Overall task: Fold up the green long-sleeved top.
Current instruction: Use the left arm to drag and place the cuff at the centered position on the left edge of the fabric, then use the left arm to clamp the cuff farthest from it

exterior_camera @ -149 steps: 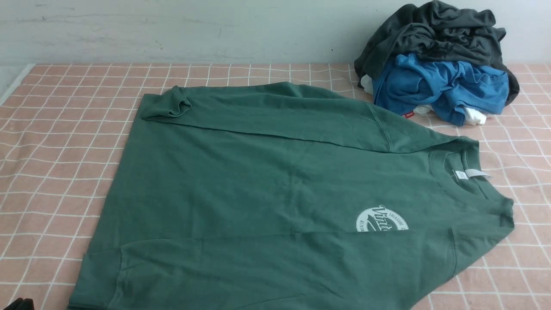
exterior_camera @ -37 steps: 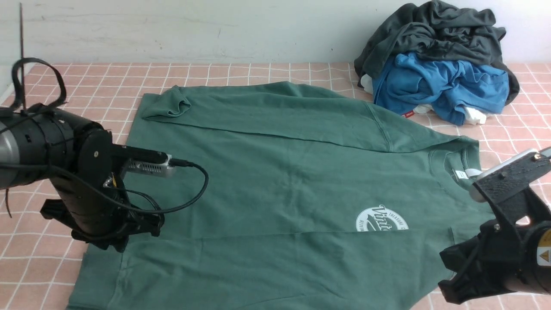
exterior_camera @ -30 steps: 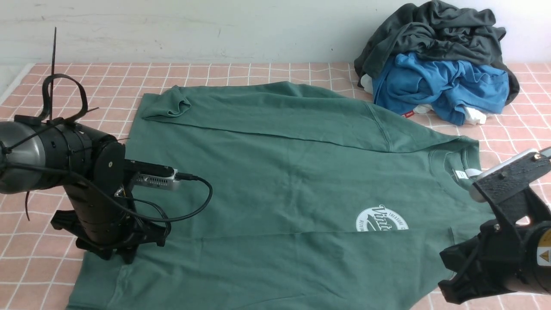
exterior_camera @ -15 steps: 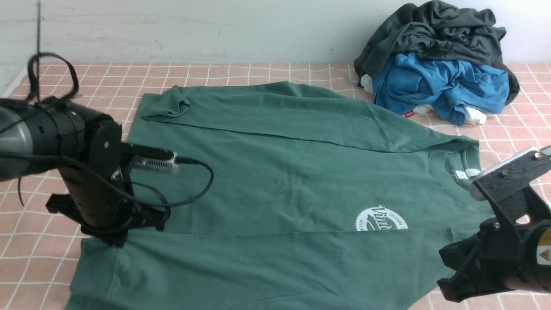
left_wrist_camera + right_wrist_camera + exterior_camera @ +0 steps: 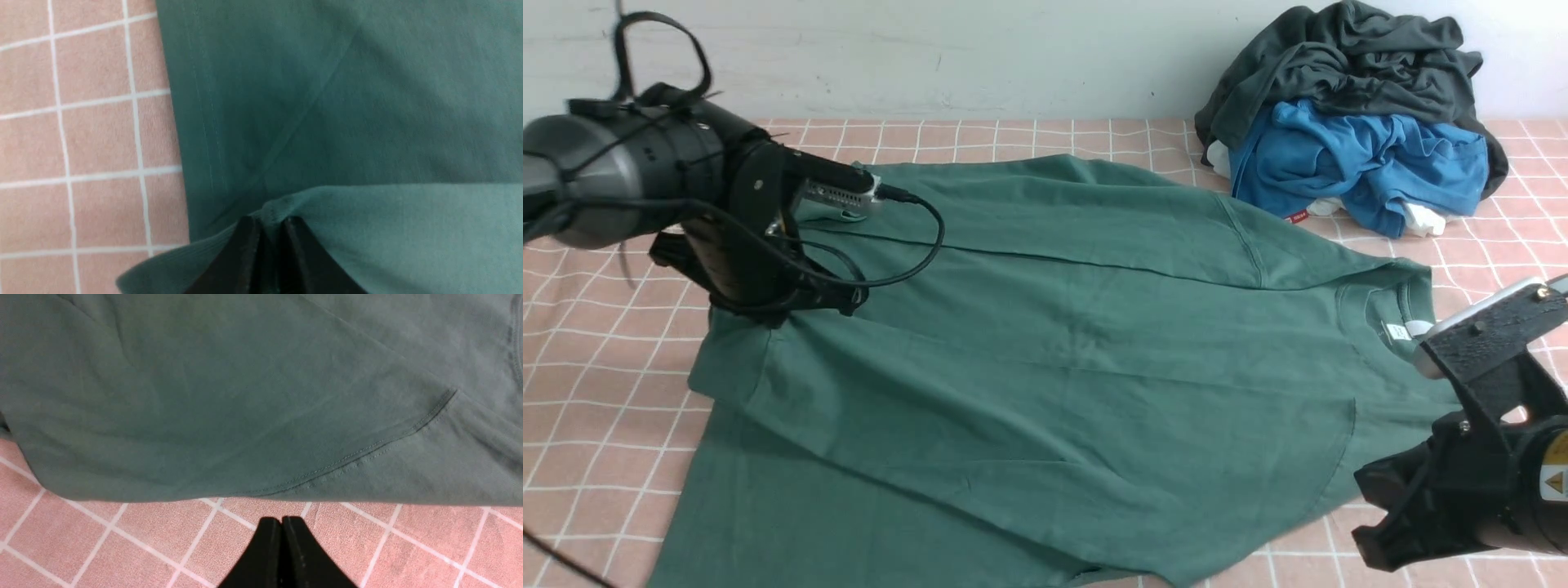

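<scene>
Left fingers (image 5: 243, 249) pinch a fold of the green long-sleeved top (image 5: 1078, 343), tips nearly together w/ cloth bunched in the gap; a ribbed edge curls just beside them. Right fingers (image 5: 269, 547) are pressed together, holding nothing, over the bare pink-check surface (image 5: 596, 343) just beside the top's near right edge, apart from the cloth.

Top: dark forest green, spread across the middle of the surface w/ neck to the right. Its near-side layer is held up at the left end by the left fingers & drapes diagonally over the body; a long slanted fold runs from the left arm (image 5: 645, 163) toward the near right. Far sleeve lies folded flat along the far edge, shoulder seam showing. Ribbed crew neck (image 5: 1380, 287) is partly behind the right arm (image 5: 1486, 490).

Writing: white neck label (image 5: 1396, 331) inside the collar, print too small to read. Small red tag (image 5: 1296, 217) on the blue garment (image 5: 1356, 171) far right, unreadable; charcoal-grey garment (image 5: 1347, 65) is heaped on it. Yellow warning sticker (image 5: 1553, 483) on the right arm, text illegible.
</scene>
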Available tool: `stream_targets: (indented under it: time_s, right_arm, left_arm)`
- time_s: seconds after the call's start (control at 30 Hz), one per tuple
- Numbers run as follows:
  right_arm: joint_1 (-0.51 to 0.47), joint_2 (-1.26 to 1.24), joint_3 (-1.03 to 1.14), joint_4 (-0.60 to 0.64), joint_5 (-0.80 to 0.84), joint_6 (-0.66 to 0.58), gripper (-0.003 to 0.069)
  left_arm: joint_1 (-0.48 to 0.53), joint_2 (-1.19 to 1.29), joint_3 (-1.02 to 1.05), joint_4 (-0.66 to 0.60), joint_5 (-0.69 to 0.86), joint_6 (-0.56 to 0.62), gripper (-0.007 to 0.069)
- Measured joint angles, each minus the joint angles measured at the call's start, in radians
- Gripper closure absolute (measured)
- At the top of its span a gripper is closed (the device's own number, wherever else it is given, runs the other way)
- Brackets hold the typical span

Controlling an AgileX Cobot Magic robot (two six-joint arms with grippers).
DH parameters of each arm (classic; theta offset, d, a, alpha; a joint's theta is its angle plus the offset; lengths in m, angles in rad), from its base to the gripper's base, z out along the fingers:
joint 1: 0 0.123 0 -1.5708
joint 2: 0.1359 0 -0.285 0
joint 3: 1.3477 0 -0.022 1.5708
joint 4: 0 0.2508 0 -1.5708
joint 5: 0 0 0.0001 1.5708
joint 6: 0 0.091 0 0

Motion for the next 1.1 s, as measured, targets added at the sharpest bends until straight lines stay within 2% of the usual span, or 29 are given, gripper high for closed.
stream_targets:
  time_s: [0.03,0.3,0.43,0.57,0.7,0.77,0.93,0.97,1.03,1.1]
  right_arm:
    - [0.000,0.000,0.000,0.000,0.000,0.000,0.0669]
    - [0.000,0.000,0.000,0.000,-0.007,0.000,0.0669]
    - [0.000,0.000,0.000,0.000,-0.015,0.000,0.0669]
    - [0.000,0.000,0.000,0.000,-0.019,0.000,0.0669]
    - [0.000,0.000,0.000,0.000,-0.020,0.000,0.0669]
    - [0.000,0.000,0.000,0.000,-0.023,0.000,0.0669]
    - [0.000,0.000,0.000,0.002,-0.026,0.000,0.0669]
    - [0.000,0.000,0.000,0.003,-0.026,0.000,0.0669]
    - [0.000,0.000,0.000,0.003,-0.026,0.000,0.0669]
    - [0.000,0.000,0.000,0.003,-0.026,0.000,0.0669]
  left_arm:
    - [0.000,0.007,-0.008,0.000,0.000,0.000,0.0551]
    - [0.042,0.226,-0.462,-0.022,-0.006,0.000,0.0238]
    - [0.046,0.360,-0.637,-0.006,-0.052,0.013,0.0172]
    - [0.045,0.490,-0.734,0.037,-0.099,0.068,0.0166]
    - [0.045,0.551,-0.760,0.050,-0.098,0.111,0.0183]
    - [0.045,0.574,-0.765,0.057,-0.093,0.138,0.0230]
    - [0.045,0.577,-0.768,0.099,-0.092,0.118,0.0415]
    - [0.045,0.576,-0.768,0.122,-0.084,0.091,0.0508]
    - [0.045,0.568,-0.768,0.143,-0.059,0.060,0.0580]
    - [0.045,0.542,-0.768,0.156,-0.022,0.038,0.0600]
